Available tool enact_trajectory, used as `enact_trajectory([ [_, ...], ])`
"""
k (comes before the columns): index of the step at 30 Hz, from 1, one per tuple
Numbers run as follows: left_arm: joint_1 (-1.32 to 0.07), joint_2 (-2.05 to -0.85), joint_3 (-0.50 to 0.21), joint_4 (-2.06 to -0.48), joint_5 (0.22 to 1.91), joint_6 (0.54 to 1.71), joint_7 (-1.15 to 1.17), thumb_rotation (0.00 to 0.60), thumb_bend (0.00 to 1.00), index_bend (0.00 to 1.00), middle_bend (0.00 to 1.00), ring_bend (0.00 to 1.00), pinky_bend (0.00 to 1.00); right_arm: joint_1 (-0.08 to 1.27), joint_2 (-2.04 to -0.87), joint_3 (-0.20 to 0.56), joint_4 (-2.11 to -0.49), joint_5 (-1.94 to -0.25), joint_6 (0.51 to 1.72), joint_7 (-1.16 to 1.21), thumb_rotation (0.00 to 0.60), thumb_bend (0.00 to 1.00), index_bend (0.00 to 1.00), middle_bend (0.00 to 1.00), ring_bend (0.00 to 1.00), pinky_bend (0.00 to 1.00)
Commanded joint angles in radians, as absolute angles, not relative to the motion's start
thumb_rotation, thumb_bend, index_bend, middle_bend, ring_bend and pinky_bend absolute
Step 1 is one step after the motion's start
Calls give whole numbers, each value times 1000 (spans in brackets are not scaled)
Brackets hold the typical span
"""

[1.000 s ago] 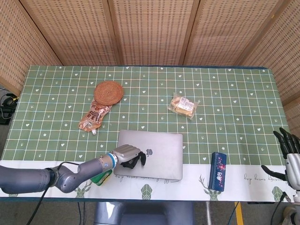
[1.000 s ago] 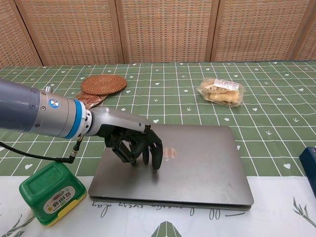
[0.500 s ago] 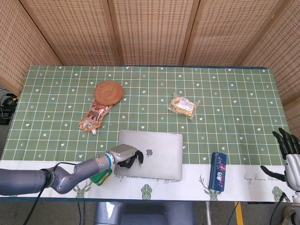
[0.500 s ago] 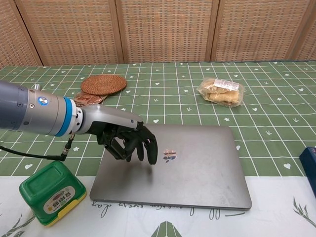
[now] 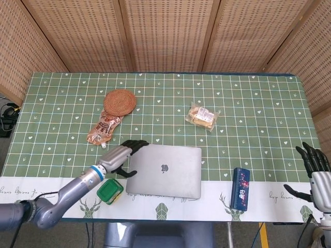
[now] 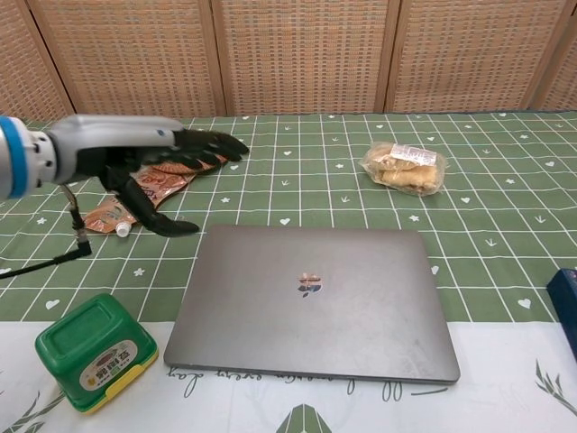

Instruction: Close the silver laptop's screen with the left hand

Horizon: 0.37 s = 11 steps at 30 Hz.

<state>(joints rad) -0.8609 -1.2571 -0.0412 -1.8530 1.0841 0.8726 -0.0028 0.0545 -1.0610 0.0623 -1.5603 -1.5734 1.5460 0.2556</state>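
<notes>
The silver laptop (image 5: 165, 171) (image 6: 311, 300) lies flat on the table near the front edge with its lid down and logo facing up. My left hand (image 5: 123, 156) (image 6: 149, 171) hovers just left of the laptop's back left corner, fingers spread, holding nothing and clear of the lid. My right hand (image 5: 314, 172) shows at the far right edge in the head view, fingers spread and empty; the chest view does not show it.
A green lidded tub (image 5: 110, 191) (image 6: 93, 350) sits left of the laptop. Behind the left hand lie a brown snack pouch (image 5: 104, 128) and a woven coaster (image 5: 120, 102). A bagged pastry (image 5: 202, 116) (image 6: 403, 168) sits behind the laptop, a blue box (image 5: 240, 188) to its right.
My left hand lifted off the laptop lid, moved left and back, and spread its fingers. The laptop stayed flat. The right hand barely shifted.
</notes>
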Motion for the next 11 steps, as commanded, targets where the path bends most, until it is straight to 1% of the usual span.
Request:
enact_trajectory([
  [1,-611,-1253,63,-1890,1257,1315,268,600,263,0,0,0,0,60,-1068,57,-1557,-1576,1533,248,600,97,0,0,0,0],
  [6,-451,-1300,124,-1813,1349,1569,410,600,183,0,0,0,0,64,-1078,52,-1556,-1581,1527,231,600,96,0,0,0,0],
  [9,-376,-1322,149,-1771,1383,1658,438,600,153,0,0,0,0,63,-1082,51,-1558,-1587,1532,218,600,96,0,0,0,0],
  [11,-337,-1323,162,-1759,1388,1684,432,600,137,0,0,0,0,62,-1085,49,-1560,-1592,1536,206,600,96,0,0,0,0],
])
